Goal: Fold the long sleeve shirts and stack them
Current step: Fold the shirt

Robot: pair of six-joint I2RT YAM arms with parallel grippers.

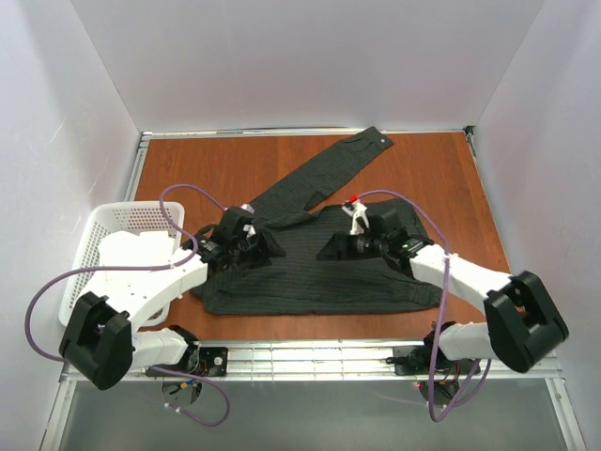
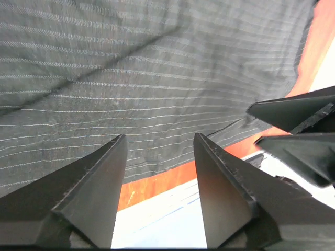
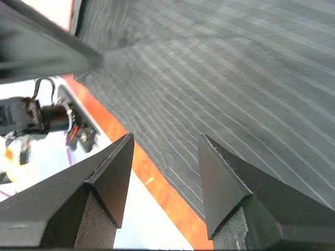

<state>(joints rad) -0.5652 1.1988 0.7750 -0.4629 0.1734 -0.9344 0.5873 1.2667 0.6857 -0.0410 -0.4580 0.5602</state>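
A dark charcoal pinstriped long sleeve shirt point(image 1: 300, 277) lies spread on the reddish-brown wooden desk point(image 1: 207, 164), its body's long axis running left to right across the near middle, hem side toward the right. One sleeve stretches diagonally away to the far right, its cuff almost at the desk's back edge. A tiny red speck point(image 1: 353, 198) at the shirt's far edge, just beside the right wrist, is too small to read. Both arms reach inward from their bases, elbows out, forearms angled toward the centre so that the two tools face each other over the shirt's upper body. The left end effector point(image 1: 272, 246) hangs low over the fabric with its black fingers spread and nothing between them, as the left wrist view confirms point(image 2: 159, 137). The right end effector point(image 1: 329, 249) is likewise released, its fingers parted above striped cloth and the desk's near edge point(image 3: 166, 136). A white perforated plastic basket point(image 1: 103, 230) sits at the desk's left side, beside the left arm.
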